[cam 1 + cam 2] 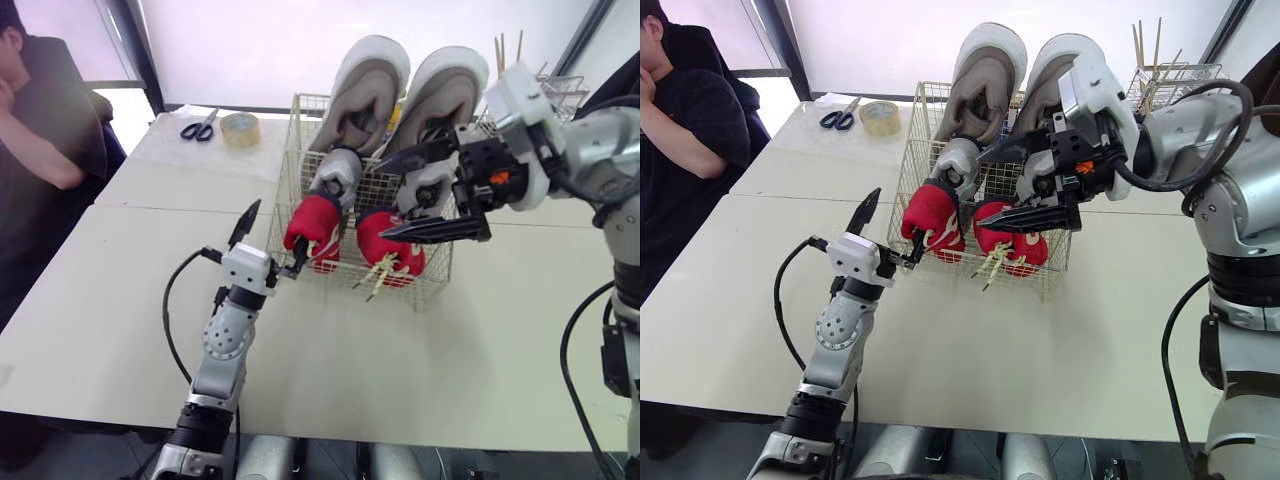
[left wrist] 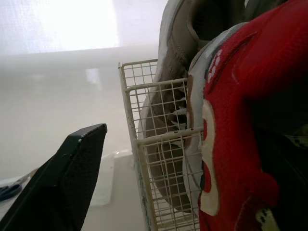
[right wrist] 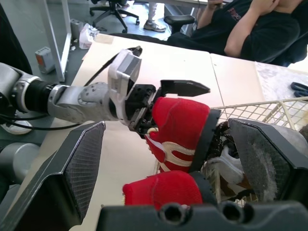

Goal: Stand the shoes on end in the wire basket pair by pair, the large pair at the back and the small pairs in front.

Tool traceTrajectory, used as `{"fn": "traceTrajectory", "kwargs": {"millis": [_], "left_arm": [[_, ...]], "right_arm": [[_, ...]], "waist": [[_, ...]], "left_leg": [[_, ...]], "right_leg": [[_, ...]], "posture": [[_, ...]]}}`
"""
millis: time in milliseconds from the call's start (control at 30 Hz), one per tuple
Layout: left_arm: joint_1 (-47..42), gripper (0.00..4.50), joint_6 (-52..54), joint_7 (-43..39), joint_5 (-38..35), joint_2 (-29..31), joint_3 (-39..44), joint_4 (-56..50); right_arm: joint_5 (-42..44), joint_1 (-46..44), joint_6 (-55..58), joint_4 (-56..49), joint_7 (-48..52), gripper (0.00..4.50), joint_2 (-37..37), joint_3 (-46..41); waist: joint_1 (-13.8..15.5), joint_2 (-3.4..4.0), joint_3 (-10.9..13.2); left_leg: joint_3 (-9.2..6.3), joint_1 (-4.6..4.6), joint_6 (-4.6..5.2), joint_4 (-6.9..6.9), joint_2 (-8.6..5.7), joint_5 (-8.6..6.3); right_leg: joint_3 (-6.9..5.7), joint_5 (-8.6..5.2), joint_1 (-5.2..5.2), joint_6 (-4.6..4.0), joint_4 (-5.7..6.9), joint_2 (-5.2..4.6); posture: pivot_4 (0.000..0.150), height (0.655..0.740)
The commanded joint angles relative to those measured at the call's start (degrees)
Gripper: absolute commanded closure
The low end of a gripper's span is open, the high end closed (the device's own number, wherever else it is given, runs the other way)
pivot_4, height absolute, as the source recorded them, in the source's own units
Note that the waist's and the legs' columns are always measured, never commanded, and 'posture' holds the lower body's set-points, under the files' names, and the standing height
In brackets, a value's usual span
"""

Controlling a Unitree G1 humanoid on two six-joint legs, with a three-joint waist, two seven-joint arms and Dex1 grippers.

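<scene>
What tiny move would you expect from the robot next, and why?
I'd guess the left gripper, open, nudges the left red shoe further into the wire basket: that shoe leans out over the rim towards it, while the other red shoe sits inside under the open right gripper.

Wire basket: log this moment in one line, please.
big shoes upright at back | red shoes in front | left pincer open, at left red shoe | right pincer open at basket

Small grey shoes (image 1: 338, 172) half hidden behind red shoes (image 1: 312, 222); person (image 1: 40, 110) edge-cropped.
</scene>
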Motion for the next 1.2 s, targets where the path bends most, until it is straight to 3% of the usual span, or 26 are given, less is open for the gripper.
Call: {"fn": "traceTrajectory", "kwargs": {"millis": [33, 200, 300, 400, 633, 733, 933, 1200], "left_arm": [[0.6, 0.06, 2.0, 0.2, 1.7, 3.1, 2.5, -4.1], [1.6, 0.06, 2.8, -3.3, 0.9, 11.1, 5.7, -9.1], [4.0, 0.06, 9.1, -11.4, -5.9, 17.4, 5.8, -14.0], [7.3, 0.06, 19.3, -16.7, -14.4, 22.6, 7.2, -20.5], [10.7, 0.06, 44.3, -20.7, -35.2, 34.3, 18.6, -32.2], [12.0, 0.06, 55.9, -21.7, -47.4, 41.8, 29.1, -34.4], [15.7, 0.06, 65.6, -28.3, -52.9, 52.4, 43.4, -33.6], [17.9, 0.06, 75.1, -36.1, -60.9, 57.0, 54.3, -31.4]], "right_arm": [[0.1, -1.0, -1.2, -0.9, -0.6, 0.00, 0.1, -1.7], [-0.4, -0.9, -2.5, -0.1, -0.5, 0.00, 0.4, -1.5], [-0.7, -0.8, -3.5, 0.7, -0.2, 0.00, 0.7, -1.4], [-1.2, -0.9, -4.4, 1.5, 0.2, 0.00, 1.0, -1.2], [-2.2, 0.3, -5.9, 2.8, 1.6, 0.00, -0.3, -1.8], [-2.2, 3.8, -5.1, 2.3, 2.1, 0.00, -3.9, -4.2], [-0.6, 13.4, -2.3, 0.3, 3.1, 0.00, -11.7, -9.9], [-6.2, 21.0, -9.6, 5.9, 7.0, 0.00, -19.0, -10.6]], "waist": [[-0.2, 0.00, 0.0], [-0.9, 0.03, 0.0], [-1.1, 0.06, 0.0], [-1.0, 0.11, 0.0], [-0.9, 0.13, 0.1], [-0.9, 0.09, 0.1], [-1.0, 0.22, 0.2], [-1.8, 0.37, 0.3]], "left_leg": [[0.00, -0.01, 0.00, -0.01, 0.01, 0.00], [0.03, -0.02, -0.01, -0.17, 0.02, 0.01], [0.05, -0.01, -0.02, -0.31, 0.04, 0.02], [0.05, -0.01, -0.03, -0.39, 0.05, 0.02], [0.03, -0.01, -0.03, -0.36, 0.05, 0.02], [0.02, -0.01, -0.03, -0.38, 0.06, 0.02], [0.05, 0.01, -0.04, -0.40, 0.04, 0.02], [0.07, 0.01, -0.05, -0.45, 0.10, 0.01]], "right_leg": [[0.00, 0.00, 0.00, 0.00, 0.02, 0.00], [0.04, 0.01, -0.12, 0.01, 0.04, 0.02], [0.04, 0.00, -0.18, 0.01, 0.03, 0.03], [0.04, 0.00, -0.22, 0.00, 0.00, 0.02], [0.02, -0.02, -0.20, -0.03, -0.02, 0.02], [0.01, -0.02, -0.20, -0.03, -0.04, 0.03], [0.02, -0.11, -0.20, -0.19, -0.10, 0.01], [0.02, -0.15, -0.17, -0.25, -0.12, 0.01]], "posture": [[0.150, 0.7400], [0.150, 0.7400], [0.150, 0.7400], [0.150, 0.7400], [0.150, 0.7400], [0.150, 0.7400], [0.150, 0.7400], [0.150, 0.7400]]}}
